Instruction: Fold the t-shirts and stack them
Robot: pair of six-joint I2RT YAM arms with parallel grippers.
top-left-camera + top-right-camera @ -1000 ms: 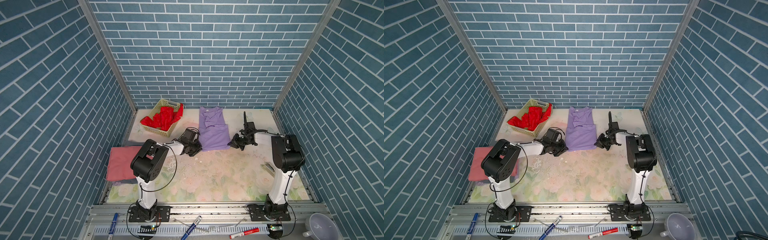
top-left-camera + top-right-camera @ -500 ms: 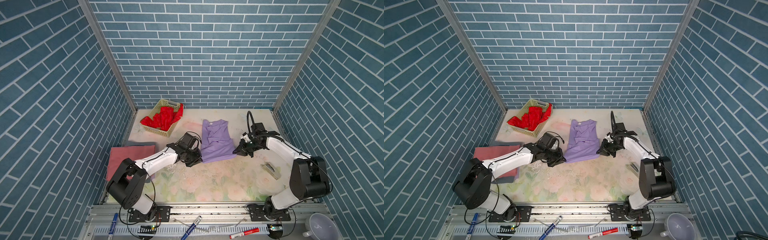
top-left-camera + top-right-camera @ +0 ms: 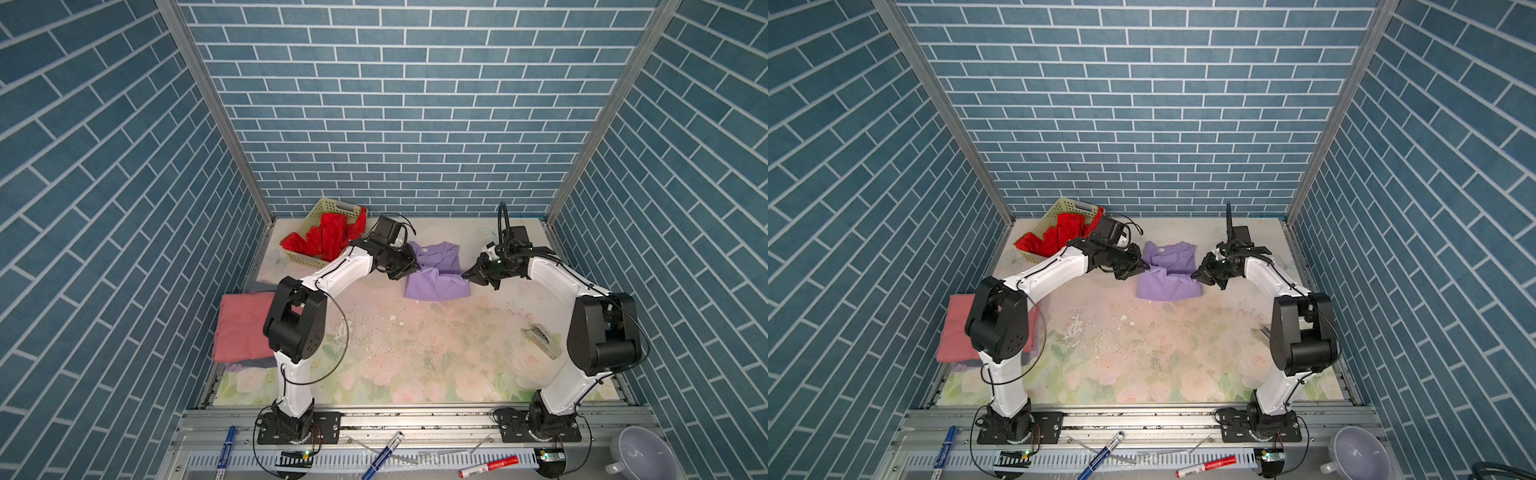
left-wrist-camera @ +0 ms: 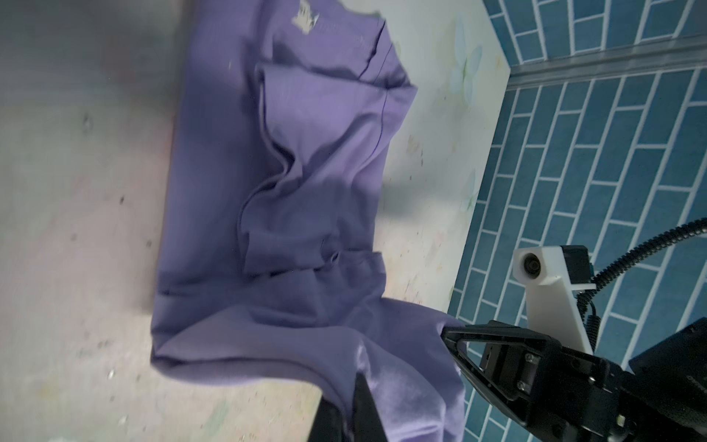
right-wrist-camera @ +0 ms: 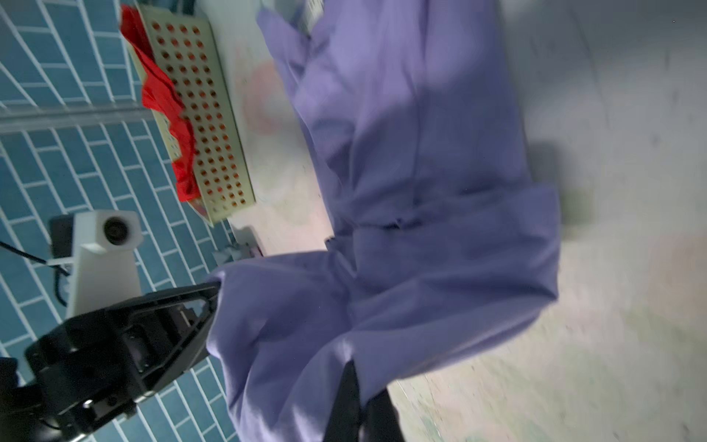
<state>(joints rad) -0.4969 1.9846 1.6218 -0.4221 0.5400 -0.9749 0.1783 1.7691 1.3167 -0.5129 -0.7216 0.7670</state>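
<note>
markers [image 3: 382,455] lie nearest, on the front rail: two blue and one red, three in all, with one pale mug [image 3: 642,455] at the right corner. next in, at the left edge of the worktop [image 3: 415,353], one salmon-pink tee [image 3: 243,328] sits folded on one grey tee [image 3: 257,363]. a lilac sliver shows beneath them, too small to name.

further back, near the middle, lies the one lilac tee [image 3: 436,286], collar toward the far wall. the left jaws are clenched on one hem corner and the right jaws on the other — both wrist views show fabric pinched at the tips. the held corners hang above the tee's middle, and the cloth below is doubled into a soft roll at its near edge.

this looks like the hem-to-collar fold. to do it well, i would carry both corners at one height and one pace and keep the hem stretched so it does not droop between them. i would set it down square with the shoulders and let go only once the cloth rests flat.

farthest, one yellow basket [image 3: 328,205] holds red tee cloth [image 3: 328,239] — one tee or more, i cannot tell. two arms work the scene.
</note>
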